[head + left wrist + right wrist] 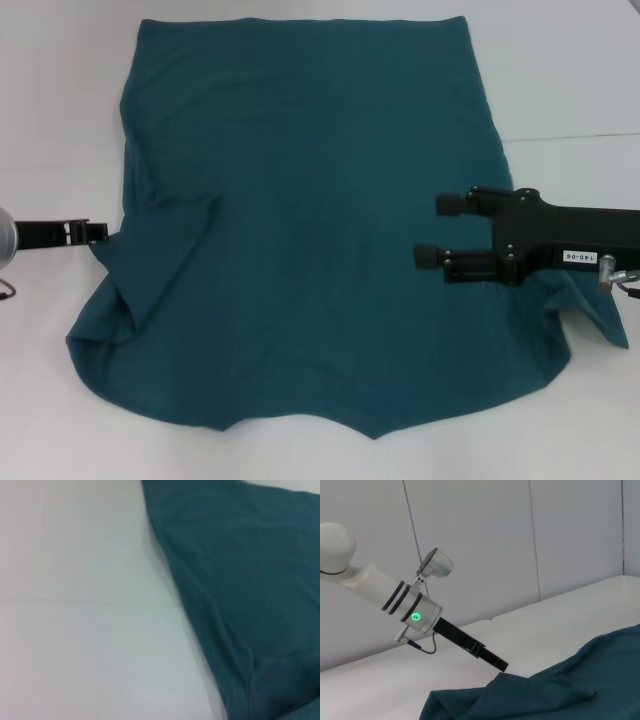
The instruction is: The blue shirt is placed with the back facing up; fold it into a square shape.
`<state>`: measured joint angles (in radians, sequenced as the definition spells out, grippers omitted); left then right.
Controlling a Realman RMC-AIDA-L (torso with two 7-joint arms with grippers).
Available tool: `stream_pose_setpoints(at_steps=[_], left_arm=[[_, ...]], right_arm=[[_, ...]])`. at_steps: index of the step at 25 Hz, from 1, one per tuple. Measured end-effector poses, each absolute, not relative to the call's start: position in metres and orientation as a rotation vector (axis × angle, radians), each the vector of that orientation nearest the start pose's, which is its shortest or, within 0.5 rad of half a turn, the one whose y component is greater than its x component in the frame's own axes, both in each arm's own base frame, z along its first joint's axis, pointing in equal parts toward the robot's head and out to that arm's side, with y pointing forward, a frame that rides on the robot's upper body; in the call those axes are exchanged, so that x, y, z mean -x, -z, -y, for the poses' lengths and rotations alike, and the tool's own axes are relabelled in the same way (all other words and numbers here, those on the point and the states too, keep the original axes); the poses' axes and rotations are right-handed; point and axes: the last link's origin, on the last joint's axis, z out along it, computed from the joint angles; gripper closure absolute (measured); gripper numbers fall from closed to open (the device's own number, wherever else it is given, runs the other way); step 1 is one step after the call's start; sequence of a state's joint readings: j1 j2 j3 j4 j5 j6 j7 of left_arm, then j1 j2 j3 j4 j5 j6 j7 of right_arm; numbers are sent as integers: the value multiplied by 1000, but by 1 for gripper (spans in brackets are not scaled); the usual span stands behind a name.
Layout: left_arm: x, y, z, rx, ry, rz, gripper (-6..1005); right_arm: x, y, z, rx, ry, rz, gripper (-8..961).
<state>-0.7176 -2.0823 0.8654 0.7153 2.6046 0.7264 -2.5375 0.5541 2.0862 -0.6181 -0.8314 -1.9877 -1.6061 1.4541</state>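
The blue shirt [300, 220] lies spread on the white table [560, 80], with its left side folded inward in a crease. My left gripper [98, 233] is at the shirt's left edge, part open. In the right wrist view the shirt [570, 690] rises to a small peak at the tip of that left gripper [501, 665]. My right gripper [432, 230] hovers over the right part of the shirt, open, with nothing between its fingers. The left wrist view shows only the shirt's edge [250, 580] on the table.
Bare white tabletop [50, 120] surrounds the shirt on the left, right and far sides. A seam [570, 136] runs across the table at the right. A grey wall [485, 540] stands behind the table.
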Motion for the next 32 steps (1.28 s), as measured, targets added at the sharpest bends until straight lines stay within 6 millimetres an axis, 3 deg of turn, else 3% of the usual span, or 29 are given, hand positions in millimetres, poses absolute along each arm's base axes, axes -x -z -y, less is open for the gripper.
stream_pose_setpoints(at_steps=[10,32], left_arm=[[296,-21,-435,1851,203,1515,451],[289,-4,-438,1872,259,1520,535]], right_arm=[[-236,-38,-353,2653,-733,-492,65],[-239,-36,-350,2660,-730,-504,74]])
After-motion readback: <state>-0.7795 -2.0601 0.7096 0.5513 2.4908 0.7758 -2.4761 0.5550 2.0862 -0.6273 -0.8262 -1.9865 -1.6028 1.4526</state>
